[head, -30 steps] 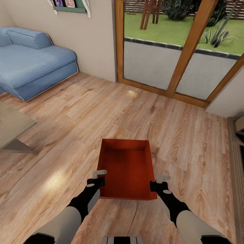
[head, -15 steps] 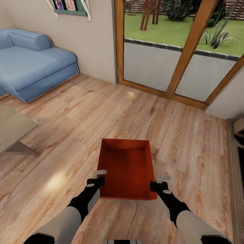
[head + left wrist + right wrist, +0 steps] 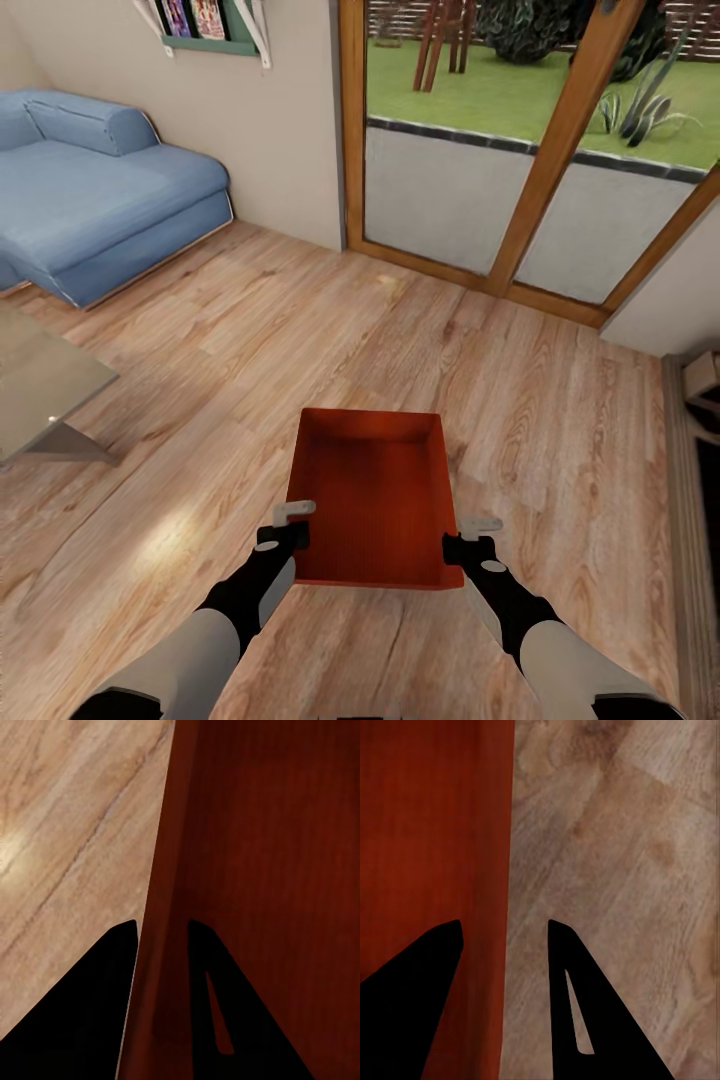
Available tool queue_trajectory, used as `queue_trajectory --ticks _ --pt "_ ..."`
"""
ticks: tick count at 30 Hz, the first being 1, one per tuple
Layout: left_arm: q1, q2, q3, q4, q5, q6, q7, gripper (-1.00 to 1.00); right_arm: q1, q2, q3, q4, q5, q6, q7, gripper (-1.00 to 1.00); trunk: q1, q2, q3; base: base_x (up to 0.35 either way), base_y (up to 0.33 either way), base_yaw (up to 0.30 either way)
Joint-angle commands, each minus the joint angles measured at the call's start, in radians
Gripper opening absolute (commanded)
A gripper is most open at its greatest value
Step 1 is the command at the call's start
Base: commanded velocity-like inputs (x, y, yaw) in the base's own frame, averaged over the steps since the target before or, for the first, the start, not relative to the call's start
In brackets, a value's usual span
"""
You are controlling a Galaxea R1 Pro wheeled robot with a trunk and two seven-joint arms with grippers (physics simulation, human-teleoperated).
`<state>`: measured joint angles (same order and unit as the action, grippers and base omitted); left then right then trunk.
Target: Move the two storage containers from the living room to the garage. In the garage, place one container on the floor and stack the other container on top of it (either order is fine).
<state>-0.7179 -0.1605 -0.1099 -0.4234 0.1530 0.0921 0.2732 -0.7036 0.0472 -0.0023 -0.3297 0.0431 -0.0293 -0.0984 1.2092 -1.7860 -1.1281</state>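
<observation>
- Left gripper (image 3: 295,525): fingers closed astride the bin's (image 3: 370,500) left wall; right gripper (image 3: 465,535) likewise pinches the right wall.
- Bin carried level between both grippers, above the wood floor (image 3: 250,340); inside bare.
- Beyond the grippers: glass doors (image 3: 520,150); sofa (image 3: 90,200) far left.

Both arms reach forward, left end effector (image 3: 296,522) and right end effector (image 3: 470,534) each clamped over a wall.

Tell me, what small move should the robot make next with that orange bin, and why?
Probably keep both grips closed and roll on. The storage container hangs between the left gripper and right gripper over light wood planks, with the glass doors close ahead, so likely steer away from them.
</observation>
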Motion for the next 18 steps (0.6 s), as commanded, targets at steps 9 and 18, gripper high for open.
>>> queue_trajectory --ticks 9,18 --pt "0.000 0.002 -0.004 -0.002 0.007 0.006 0.012 -1.00 -0.001 0.000 -0.002 -0.002 0.005 -0.004 -0.004 -1.00 -0.035 0.063 0.028 0.000 0.000 0.000" --pt "0.000 0.001 -0.004 0.002 0.007 0.006 0.012 -1.00 -0.001 0.000 -0.002 -0.002 0.004 -0.004 -0.004 -1.00 -0.069 0.126 0.056 0.000 0.000 0.000"
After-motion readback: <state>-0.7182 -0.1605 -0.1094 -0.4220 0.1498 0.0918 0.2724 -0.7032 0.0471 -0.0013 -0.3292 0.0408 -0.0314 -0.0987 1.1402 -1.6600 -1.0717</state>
